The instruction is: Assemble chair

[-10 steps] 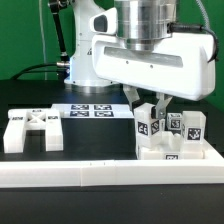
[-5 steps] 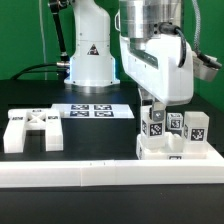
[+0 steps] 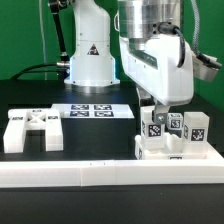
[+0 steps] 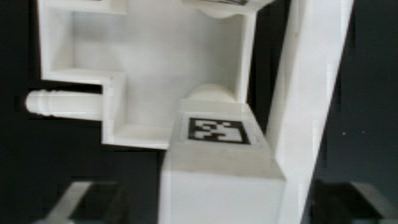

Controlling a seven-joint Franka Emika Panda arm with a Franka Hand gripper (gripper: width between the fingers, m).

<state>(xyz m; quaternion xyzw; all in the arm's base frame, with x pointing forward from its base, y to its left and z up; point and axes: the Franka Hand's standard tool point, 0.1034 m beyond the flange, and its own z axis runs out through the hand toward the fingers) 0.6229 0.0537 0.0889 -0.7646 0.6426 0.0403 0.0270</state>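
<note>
The chair assembly (image 3: pixel 170 140) stands at the exterior view's right, a blocky white cluster of tagged parts. My gripper (image 3: pixel 153 108) hangs straight over its left upright part, fingers down around it. In the wrist view a long white part (image 4: pixel 231 170) with a square tag (image 4: pixel 217 130) runs between my dark fingers (image 4: pixel 75 203), with a gap on one side, so the gripper (image 4: pixel 214 208) looks open. A small peg (image 4: pixel 54 101) sticks out of the wider white panel (image 4: pixel 160 50) beyond. A separate white chair piece (image 3: pixel 30 130) lies at the exterior view's left.
The marker board (image 3: pixel 95 111) lies flat on the black table behind the parts. The long white border frame (image 3: pixel 100 176) runs along the front. The robot's base (image 3: pixel 90 55) stands at the back.
The hand turned less than a quarter turn over the chair assembly between the oldest frame and the middle one. Since then the fingers have opened a little.
</note>
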